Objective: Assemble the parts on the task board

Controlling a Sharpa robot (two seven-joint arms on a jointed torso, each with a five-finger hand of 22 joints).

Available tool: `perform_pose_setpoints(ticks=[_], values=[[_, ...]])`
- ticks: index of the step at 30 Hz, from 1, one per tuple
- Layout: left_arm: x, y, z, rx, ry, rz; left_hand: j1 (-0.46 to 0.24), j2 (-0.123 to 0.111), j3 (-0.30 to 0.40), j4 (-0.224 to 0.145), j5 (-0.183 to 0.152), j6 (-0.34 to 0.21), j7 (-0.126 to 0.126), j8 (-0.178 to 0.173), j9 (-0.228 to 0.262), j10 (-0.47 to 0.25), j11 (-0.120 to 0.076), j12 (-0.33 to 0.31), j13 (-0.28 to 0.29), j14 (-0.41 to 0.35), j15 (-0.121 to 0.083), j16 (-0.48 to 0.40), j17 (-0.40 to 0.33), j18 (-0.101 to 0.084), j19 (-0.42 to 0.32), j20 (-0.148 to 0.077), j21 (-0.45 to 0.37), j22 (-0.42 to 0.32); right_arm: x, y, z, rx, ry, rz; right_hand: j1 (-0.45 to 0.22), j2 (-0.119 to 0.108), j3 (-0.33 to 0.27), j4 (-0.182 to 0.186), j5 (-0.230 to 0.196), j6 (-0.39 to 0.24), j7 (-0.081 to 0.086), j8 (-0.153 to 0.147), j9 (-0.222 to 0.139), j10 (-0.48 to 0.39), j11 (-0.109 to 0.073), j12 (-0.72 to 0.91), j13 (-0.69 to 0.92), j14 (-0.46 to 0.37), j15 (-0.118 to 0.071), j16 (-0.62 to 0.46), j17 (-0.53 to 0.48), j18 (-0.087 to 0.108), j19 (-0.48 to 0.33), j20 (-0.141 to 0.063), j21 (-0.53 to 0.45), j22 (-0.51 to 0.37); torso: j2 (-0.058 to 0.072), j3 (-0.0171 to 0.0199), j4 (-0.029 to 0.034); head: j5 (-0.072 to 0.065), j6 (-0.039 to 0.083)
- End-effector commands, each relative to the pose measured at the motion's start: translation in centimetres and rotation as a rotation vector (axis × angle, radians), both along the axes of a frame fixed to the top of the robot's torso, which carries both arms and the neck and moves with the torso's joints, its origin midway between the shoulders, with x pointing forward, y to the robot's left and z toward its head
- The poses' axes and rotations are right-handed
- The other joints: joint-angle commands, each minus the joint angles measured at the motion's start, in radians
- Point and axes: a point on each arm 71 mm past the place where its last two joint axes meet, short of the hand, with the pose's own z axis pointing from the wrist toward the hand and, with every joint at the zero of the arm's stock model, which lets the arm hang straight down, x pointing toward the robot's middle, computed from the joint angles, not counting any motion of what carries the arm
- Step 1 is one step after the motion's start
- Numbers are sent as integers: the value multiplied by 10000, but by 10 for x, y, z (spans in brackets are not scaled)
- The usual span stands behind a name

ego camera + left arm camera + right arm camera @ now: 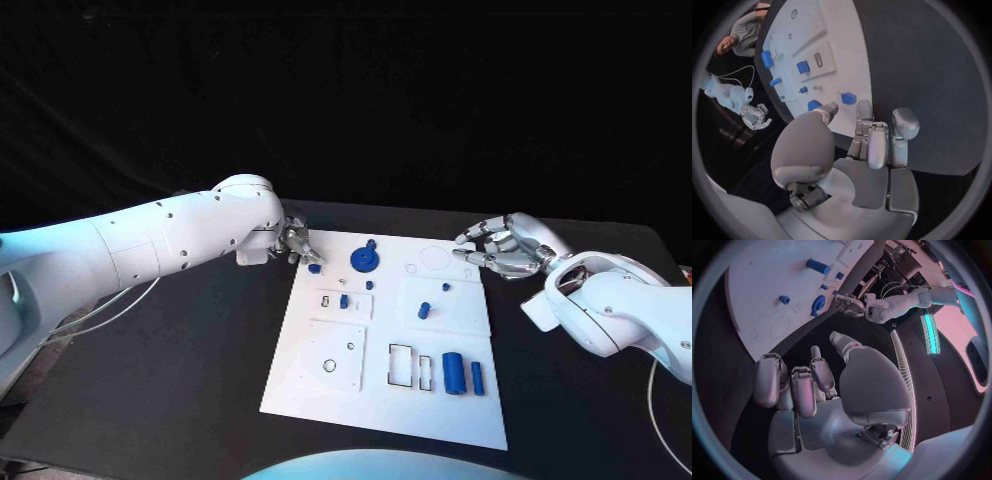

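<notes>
Silver left hand (296, 243) at task board (325, 380) corner, by small blue part (315, 268); we can't tell grip. Right hand (498, 248) curled, holding nothing.

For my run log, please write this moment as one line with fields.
left hand: at task board far-left corner, by small blue part, empty | right hand: beside far-right edge, fingers curled, empty | blue cylinder: lying on board
</notes>
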Motion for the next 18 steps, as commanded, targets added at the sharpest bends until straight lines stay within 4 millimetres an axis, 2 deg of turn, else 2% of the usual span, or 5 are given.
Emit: perform_pose_setpoints(ticks=[1,18], values=[[-1,-2,-2,190,152,-166,97,33,-68,13,40,34,20,7,-17,-53,11,-1,-9,439,43,43,363,-166,35,56,7,6,-1,1,-1,-33,56,119,-78,30,8,63,63,-61,-6,48,-2,1,-26,-4,9,689,-51,-56,944,69,-22,-29,-2,236,-4,1,-3,3,-5],[-2,-5,-9,295,341,-244,407,88,-62,0,61,76,5,53,-54,-37,-4,60,49,454,31,72,425,-177,66,51,46,79,-1,1,-1,-34,60,125,-81,32,2,83,63,-66,-8,65,-3,9,-28,3,15,690,-53,-57,946,69,-21,-31,-7,236,0,8,-11,-12,-46]])
